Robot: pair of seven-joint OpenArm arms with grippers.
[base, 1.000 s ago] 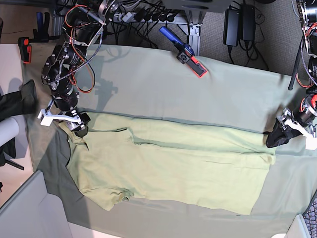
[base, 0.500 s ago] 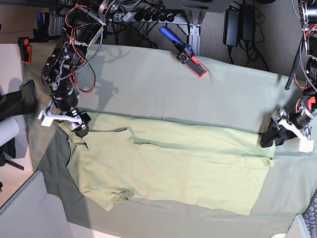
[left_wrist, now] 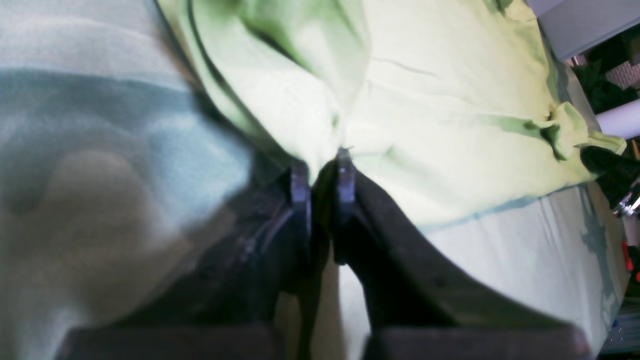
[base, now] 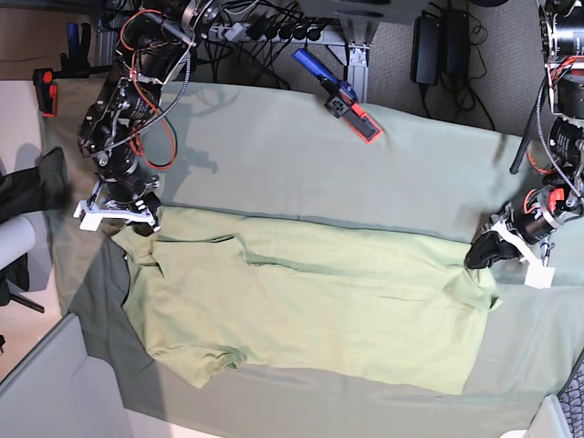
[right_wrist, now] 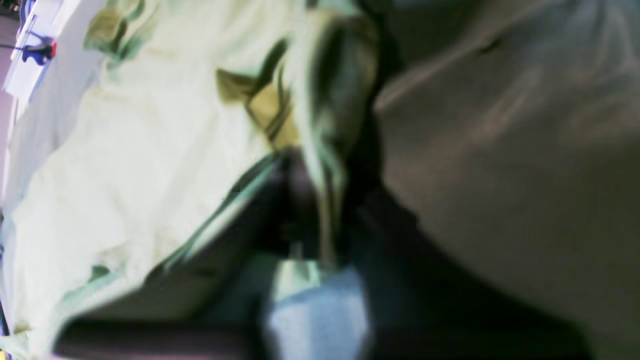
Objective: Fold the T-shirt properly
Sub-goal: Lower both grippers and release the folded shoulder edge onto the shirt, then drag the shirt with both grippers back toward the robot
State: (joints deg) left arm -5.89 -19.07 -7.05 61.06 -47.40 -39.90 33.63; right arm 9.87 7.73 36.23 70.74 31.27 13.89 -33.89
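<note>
Folding barely begun: the T-shirt lies spread on the table cloth. Left gripper pinches its hem corner, right gripper clamps the collar end; every fold remains.

Right wrist view badly blurred.

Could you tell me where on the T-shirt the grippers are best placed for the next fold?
Probably at the two far corners of the T-shirt, where they already are. The left gripper pinches the hem corner and the right gripper the collar-end corner. That long edge lies nearest the arms, so lifting both ends should carry it evenly over the body.
</note>
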